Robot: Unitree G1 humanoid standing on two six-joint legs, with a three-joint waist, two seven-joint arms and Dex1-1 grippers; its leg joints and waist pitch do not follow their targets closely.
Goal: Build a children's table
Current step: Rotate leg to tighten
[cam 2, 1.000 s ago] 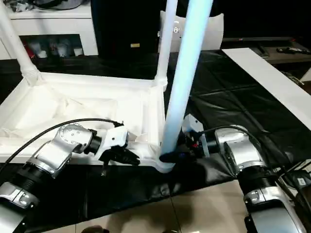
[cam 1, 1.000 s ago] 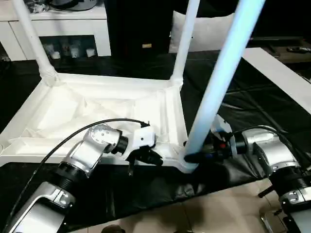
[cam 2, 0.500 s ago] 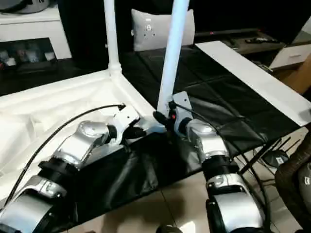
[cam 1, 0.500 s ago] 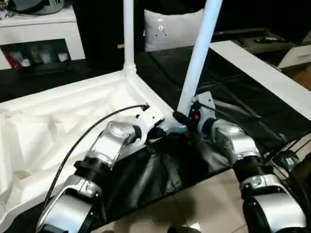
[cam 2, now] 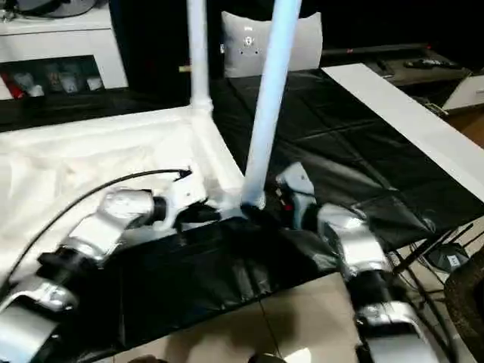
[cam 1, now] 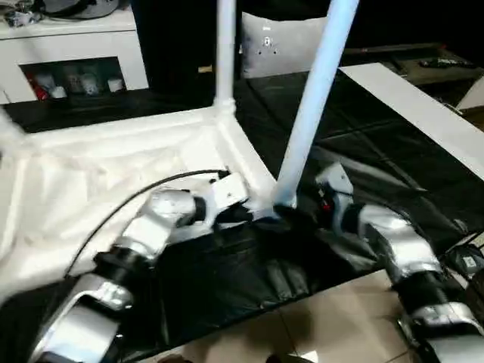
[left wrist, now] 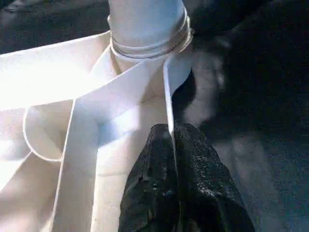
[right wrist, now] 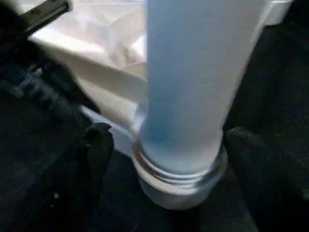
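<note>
Currently the children's table lies upside down on a black sheet, ribbed underside facing up. Two legs are visible standing upright in the corner sockets: a far leg and a near leg at the corner closest to the robot. The left gripper is pressed together on a thin edge rib of the table, just beside the near leg's socket. The right gripper stands wide, one finger on either side of the near leg's base, apart from it. A white cabinet stands beyond the table's far edge.
</note>
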